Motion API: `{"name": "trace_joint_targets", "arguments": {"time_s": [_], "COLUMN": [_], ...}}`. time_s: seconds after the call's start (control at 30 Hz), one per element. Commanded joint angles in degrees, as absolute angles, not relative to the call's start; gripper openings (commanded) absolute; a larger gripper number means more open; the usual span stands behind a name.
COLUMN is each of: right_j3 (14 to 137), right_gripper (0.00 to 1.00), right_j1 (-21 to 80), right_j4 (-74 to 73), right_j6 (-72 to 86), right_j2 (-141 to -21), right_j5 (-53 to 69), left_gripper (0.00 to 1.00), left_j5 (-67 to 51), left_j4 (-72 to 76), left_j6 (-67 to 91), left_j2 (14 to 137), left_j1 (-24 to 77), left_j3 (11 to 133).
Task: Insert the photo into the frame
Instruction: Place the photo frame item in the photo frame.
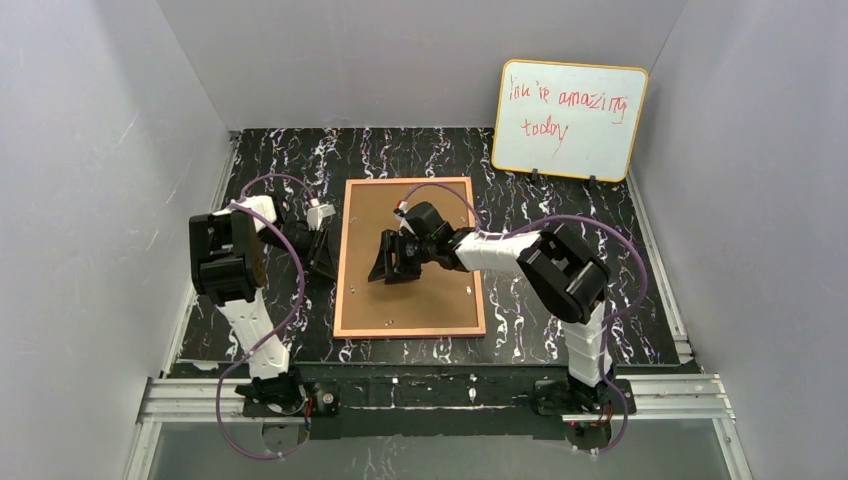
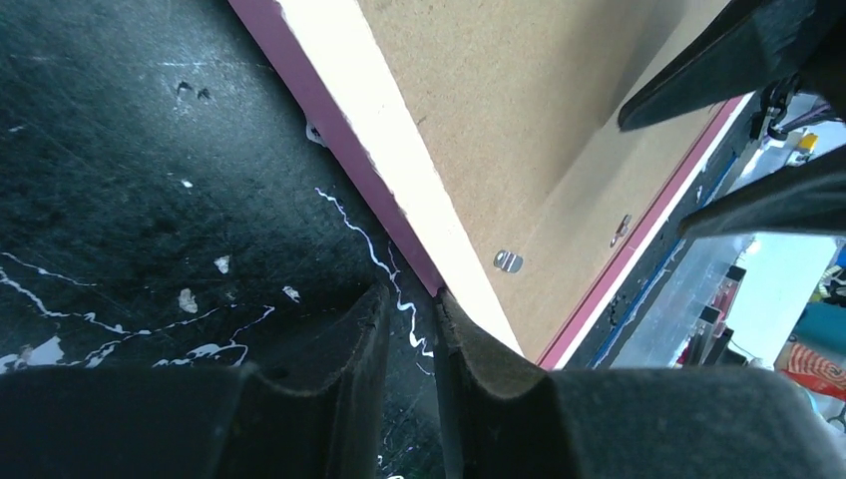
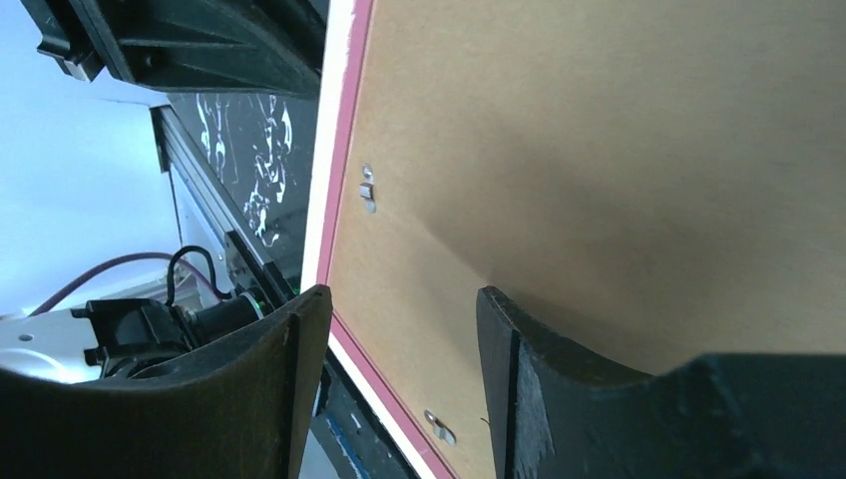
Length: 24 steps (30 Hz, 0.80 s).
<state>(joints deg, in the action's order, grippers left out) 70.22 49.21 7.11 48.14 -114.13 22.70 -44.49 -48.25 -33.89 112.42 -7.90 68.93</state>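
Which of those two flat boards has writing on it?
The yellow-edged whiteboard, propped upright at the back; the picture frame lies flat, its back plain brown.

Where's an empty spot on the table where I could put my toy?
The black table is bare behind the frame, left of the whiteboard, and in the strip between the frame and the near rail. It's crowded at the frame's left edge, where the left tool sits, and over its middle, under the right tool.

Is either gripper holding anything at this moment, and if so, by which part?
Right gripper: open over the back of the frame, holding nothing. Left gripper: nearly shut at the frame's left edge; whether it pinches that edge cannot be told.
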Motion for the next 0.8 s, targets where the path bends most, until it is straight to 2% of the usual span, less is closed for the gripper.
{"name": "trace_joint_targets", "arguments": {"time_s": [0.0,0.07,0.13,0.23,0.4,0.77], "right_j3": [73.87,74.49,75.06,76.04,77.17,78.36], "right_gripper": [0.62,0.61,0.6,0.59,0.59,0.57], "right_j1": [50.91,51.69,52.34,52.96,53.37,55.14], "right_j4": [11.33,11.64,11.77,11.43,11.25,11.0], "right_j6": [48.71,49.07,49.17,48.92,48.86,49.04], "right_j2": [-115.48,-116.55,-117.7,-118.75,-120.21,-122.45], "right_j5": [23.28,23.72,23.81,23.46,23.67,24.39], "left_gripper": [0.21,0.26,0.39,0.45,0.43,0.31], "left_j5": [-47.98,-48.73,-50.45,-51.31,-53.09,-51.18], "left_j4": [-52.59,-54.51,-58.32,-63.07,-63.47,-56.43], "left_j6": [-35.49,-37.1,-41.35,-45.93,-45.97,-39.97], "left_j2": [113.16,112.97,112.87,112.99,114.89,116.8], "left_j1": [-7.99,-8.3,-8.84,-9.1,-8.99,-8.58], "left_j3": [68.89,69.63,70.59,71.62,71.37,68.13]}}
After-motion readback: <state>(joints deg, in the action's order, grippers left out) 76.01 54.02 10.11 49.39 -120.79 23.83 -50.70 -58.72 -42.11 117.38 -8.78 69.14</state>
